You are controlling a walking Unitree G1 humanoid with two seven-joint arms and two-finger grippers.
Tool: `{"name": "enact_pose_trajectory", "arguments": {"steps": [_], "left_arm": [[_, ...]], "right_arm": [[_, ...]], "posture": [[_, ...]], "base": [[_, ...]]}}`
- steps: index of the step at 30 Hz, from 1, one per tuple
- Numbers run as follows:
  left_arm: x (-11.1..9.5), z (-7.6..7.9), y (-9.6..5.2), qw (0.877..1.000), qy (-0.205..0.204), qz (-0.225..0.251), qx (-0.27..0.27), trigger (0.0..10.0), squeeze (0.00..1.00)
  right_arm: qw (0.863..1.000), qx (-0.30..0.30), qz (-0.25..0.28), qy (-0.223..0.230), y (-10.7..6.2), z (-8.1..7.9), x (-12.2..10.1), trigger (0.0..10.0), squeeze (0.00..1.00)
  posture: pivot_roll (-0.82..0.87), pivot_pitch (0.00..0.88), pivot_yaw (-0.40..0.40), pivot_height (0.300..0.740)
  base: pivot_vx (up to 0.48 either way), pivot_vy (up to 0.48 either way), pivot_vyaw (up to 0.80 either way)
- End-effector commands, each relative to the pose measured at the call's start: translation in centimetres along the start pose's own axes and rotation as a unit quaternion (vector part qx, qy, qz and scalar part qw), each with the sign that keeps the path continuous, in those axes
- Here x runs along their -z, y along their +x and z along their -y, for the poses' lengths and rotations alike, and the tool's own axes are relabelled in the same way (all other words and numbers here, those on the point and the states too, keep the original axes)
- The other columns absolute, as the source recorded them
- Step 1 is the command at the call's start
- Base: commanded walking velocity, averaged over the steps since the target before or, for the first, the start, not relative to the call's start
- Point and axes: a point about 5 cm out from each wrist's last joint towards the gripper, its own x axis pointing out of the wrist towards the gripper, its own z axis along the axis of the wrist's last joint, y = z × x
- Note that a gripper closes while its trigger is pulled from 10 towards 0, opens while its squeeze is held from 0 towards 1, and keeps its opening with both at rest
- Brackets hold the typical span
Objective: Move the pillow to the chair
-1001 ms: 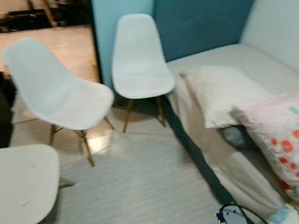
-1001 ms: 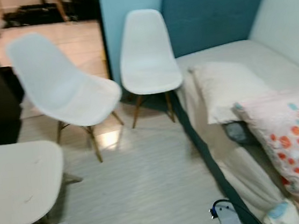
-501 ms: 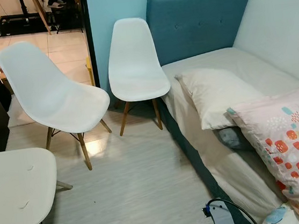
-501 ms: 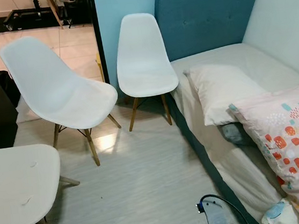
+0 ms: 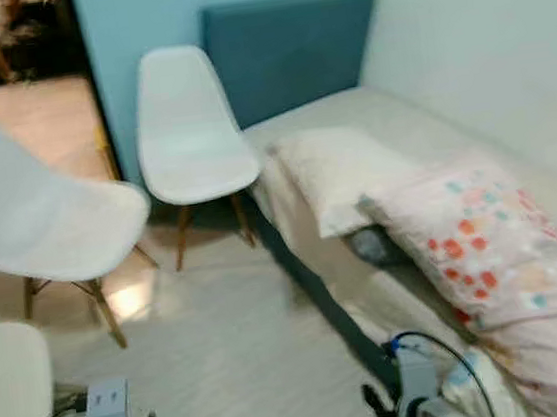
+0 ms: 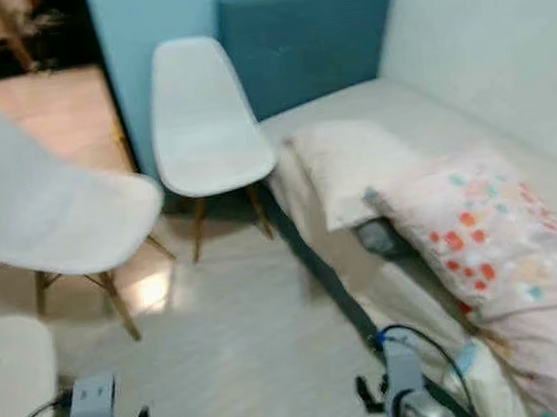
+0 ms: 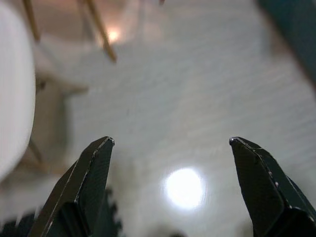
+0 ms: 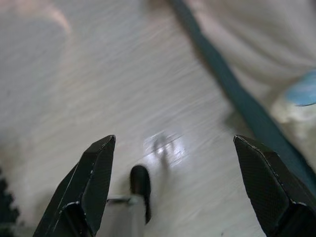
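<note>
Starting at the far left, a white seat edge (image 5: pixel 4 401) sits low in the head view, with a larger white shell chair (image 5: pixel 43 220) on wooden legs behind it. Below these, the left gripper (image 7: pixel 170 143) hangs over pale plank floor (image 5: pixel 224 346), its two black fingers spread wide apart with nothing between them. Further right, a second white chair (image 5: pixel 189 128) stands against the blue wall (image 5: pixel 137 23), just beside the corner of the bed (image 5: pixel 349 120) and its dark teal headboard (image 5: pixel 290 46). On the mattress lies a cream pillow (image 5: pixel 340 176), and overlapping its near end is a pink pillow (image 5: pixel 496 264) printed with red and teal spots, which reaches toward the bed's foot. The right gripper (image 8: pixel 173 143) hangs low near the bed's dark base (image 8: pixel 237 94), fingers likewise held wide apart and empty, above the floor. Both head views are somewhat blurred.
</note>
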Motion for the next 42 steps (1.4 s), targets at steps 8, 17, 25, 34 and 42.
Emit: {"name": "enact_pose_trajectory", "arguments": {"steps": [8,17,25,34,42], "left_arm": [[1.6,0.0,-0.7,0.999,-0.028,-0.021,-0.019,10.0,0.00],[1.3,0.5,-0.7,0.999,-0.045,-0.008,-0.008,10.0,0.00],[1.0,0.3,-0.5,0.998,-0.056,-0.002,-0.020,10.0,0.00],[0.9,0.8,-0.5,0.998,-0.054,-0.001,-0.013,10.0,0.00],[0.5,0.4,-0.3,0.999,-0.052,0.006,-0.015,10.0,0.00]], "right_arm": [[0.996,-0.006,0.073,0.051,0.5,0.0,-3.8,10.0,0.00],[0.988,-0.022,0.140,0.063,0.7,-0.3,-7.9,10.0,0.00],[0.981,-0.048,0.175,0.061,0.8,-1.8,-10.0,10.0,0.00],[0.976,-0.065,0.197,0.063,0.7,-2.3,-11.7,10.0,0.00],[0.974,-0.068,0.204,0.065,0.7,-2.3,-11.9,10.0,0.00]], "posture": [[-0.02,0.000,-0.063,0.740],[-0.02,0.000,-0.070,0.740],[-0.01,0.000,-0.078,0.740],[-0.01,0.000,-0.085,0.740],[-0.02,0.000,-0.082,0.740]], "base": [[0.000,0.000,-0.74],[0.028,0.000,-0.69],[0.382,0.000,0.00],[0.448,0.000,-0.43],[0.463,0.000,-0.78]]}}
